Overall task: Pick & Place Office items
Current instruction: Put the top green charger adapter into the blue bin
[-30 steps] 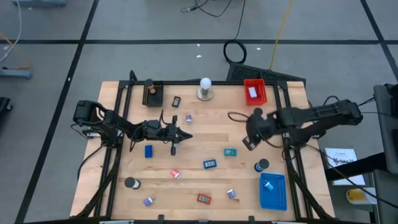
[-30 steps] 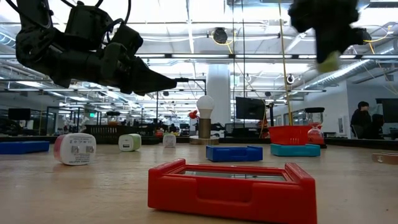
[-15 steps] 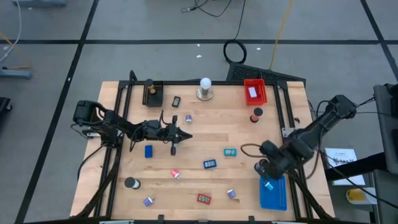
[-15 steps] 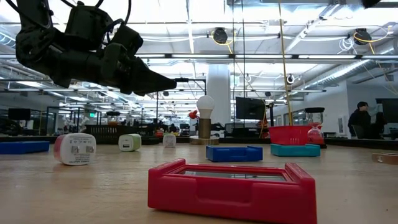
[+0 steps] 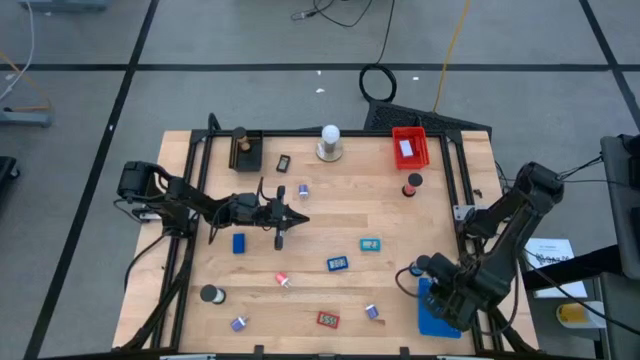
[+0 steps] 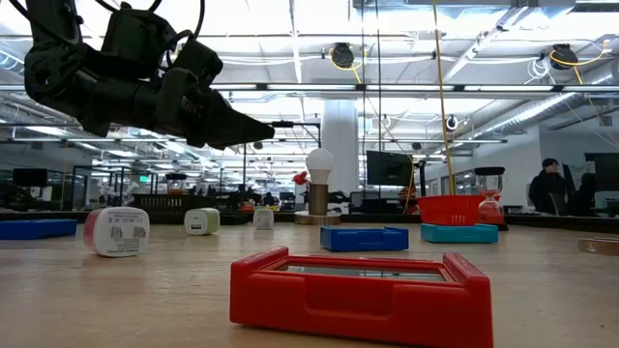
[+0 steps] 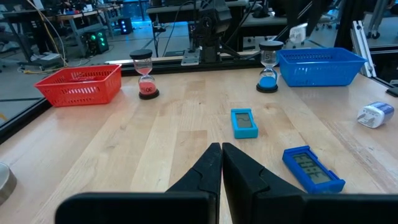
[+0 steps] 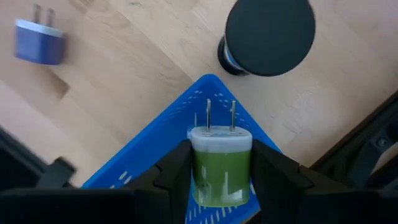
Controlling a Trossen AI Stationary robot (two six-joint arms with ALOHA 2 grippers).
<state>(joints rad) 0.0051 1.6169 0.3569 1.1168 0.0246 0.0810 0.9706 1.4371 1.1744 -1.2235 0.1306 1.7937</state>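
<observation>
High view: right tool (image 5: 437, 290) has swung from near the red tray (image 5: 408, 147) across to the blue tray (image 5: 438, 312) at the table's (image 5: 320, 235) near right corner, so it looks like a drop-off is next; left tool (image 5: 287, 221) hasn't moved, parked mid-left over the wood. Small items lie scattered: blue block (image 5: 238, 243), teal piece (image 5: 370, 244), blue clock-like piece (image 5: 337, 264), red flat piece (image 5: 327, 319). Low view: left tool (image 6: 261, 124) hangs above the table, fingers pressed together to a point; red flat piece (image 6: 363, 290) up close, glossy moulded plastic with a raised rim; right arm gone from this view. Left wrist view: dark fingers (image 7: 239, 171) shut, nothing between them; red tray (image 7: 79, 84) and blue tray (image 7: 320, 65) are perforated plastic baskets; two hourglass-shaped timers beside them. Right wrist view: right tool (image 8: 221, 165) pinching a green plug adapter (image 8: 221, 163), smooth plastic, white cap, two metal prongs, held right over the blue tray's corner (image 8: 163, 134); a black round-topped timer (image 8: 268, 37) sits just beside the tray.
</observation>
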